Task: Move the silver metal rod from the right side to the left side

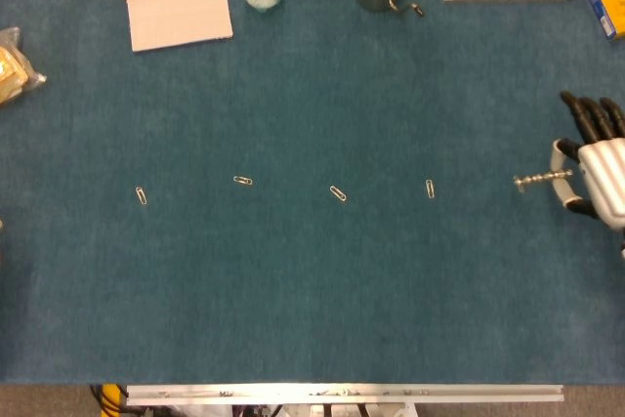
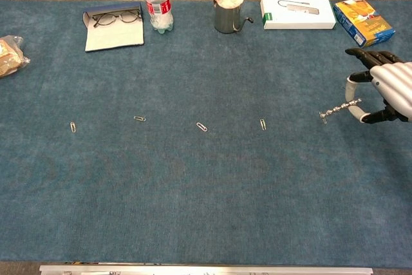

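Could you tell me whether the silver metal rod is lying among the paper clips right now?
No, the right hand holds the silver metal rod at the table's right side, with a paper clip hanging from its free end.
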Robot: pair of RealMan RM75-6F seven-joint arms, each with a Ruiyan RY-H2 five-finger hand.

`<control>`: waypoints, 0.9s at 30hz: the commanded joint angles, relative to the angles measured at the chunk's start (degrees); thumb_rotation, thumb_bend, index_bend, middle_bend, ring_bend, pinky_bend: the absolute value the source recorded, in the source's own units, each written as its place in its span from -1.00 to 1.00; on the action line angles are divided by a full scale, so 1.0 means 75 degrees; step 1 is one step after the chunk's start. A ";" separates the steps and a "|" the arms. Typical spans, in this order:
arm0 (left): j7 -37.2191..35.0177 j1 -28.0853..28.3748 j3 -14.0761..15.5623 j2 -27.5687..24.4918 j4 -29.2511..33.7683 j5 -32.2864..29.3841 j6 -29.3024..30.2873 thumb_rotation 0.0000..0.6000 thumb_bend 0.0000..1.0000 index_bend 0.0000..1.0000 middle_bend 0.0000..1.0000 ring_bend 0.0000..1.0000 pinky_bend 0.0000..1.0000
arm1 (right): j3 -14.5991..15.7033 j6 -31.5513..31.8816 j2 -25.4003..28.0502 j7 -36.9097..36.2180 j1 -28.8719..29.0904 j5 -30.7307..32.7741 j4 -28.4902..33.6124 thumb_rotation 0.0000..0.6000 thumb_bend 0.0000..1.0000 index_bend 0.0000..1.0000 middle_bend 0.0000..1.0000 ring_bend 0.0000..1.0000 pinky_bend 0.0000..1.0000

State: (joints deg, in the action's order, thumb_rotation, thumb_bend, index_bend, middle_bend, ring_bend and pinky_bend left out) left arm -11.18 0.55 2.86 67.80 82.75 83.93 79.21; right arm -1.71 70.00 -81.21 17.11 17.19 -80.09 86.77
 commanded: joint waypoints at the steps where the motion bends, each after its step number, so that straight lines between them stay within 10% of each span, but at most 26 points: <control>1: -0.0044 -0.0019 0.0003 -0.0003 -0.0033 -0.0001 0.0014 1.00 -0.18 -0.20 -0.48 -0.75 -0.73 | -0.0065 -0.0032 -0.0017 0.0165 0.0129 -0.0109 0.0163 1.00 -0.30 0.21 -0.96 -1.00 -1.00; 27: -0.0858 -0.0137 0.0015 0.0068 -0.0738 -0.0046 -0.0080 1.00 -0.18 -0.19 -0.48 -0.75 -0.70 | -0.0438 -0.1174 -0.1131 0.0949 0.1139 0.0518 -0.0185 1.00 -0.30 0.21 -0.96 -1.00 -1.00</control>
State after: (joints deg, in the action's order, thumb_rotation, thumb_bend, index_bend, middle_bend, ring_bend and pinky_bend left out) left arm -17.53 -0.46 2.97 68.27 77.28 83.58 78.64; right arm -4.95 61.39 -89.49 24.26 25.57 -76.35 85.59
